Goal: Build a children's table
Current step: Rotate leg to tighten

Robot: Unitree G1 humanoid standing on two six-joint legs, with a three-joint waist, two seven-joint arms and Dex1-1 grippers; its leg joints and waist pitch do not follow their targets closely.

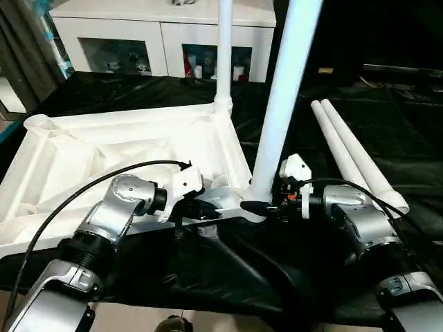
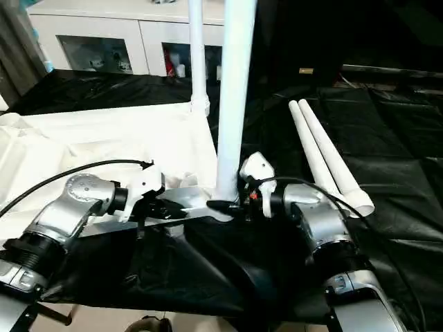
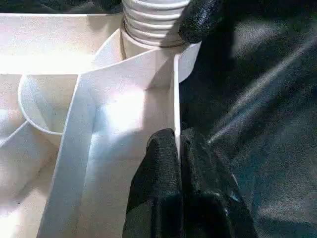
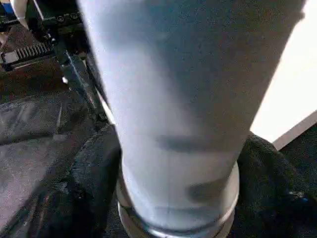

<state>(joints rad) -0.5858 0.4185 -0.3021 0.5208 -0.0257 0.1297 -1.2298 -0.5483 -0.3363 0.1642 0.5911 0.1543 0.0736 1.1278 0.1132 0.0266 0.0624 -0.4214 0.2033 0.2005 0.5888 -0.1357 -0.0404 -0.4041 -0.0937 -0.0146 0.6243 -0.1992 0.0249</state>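
The white tabletop (image 1: 104, 149) lies upside down on black cloth, ribbed underside up. One leg (image 1: 223, 48) stands upright in its far corner socket. A second leg (image 1: 280, 104) stands slightly tilted in the near right corner socket, its threaded end (image 3: 151, 22) entering the socket. My right gripper (image 1: 257, 202) is at this leg's base, one finger (image 4: 94, 168) against each side. My left gripper (image 3: 177, 148) is shut on the tabletop's thin near rim wall (image 3: 176, 99), just left of that corner. Two more legs (image 1: 353, 155) lie loose on the cloth at the right.
A white cabinet (image 1: 138, 34) with glass-fronted shelves stands behind the work surface. An empty round socket (image 1: 38, 124) shows at the tabletop's far left corner. Black cloth (image 1: 387, 117) covers the surface around the legs and hangs over the near edge.
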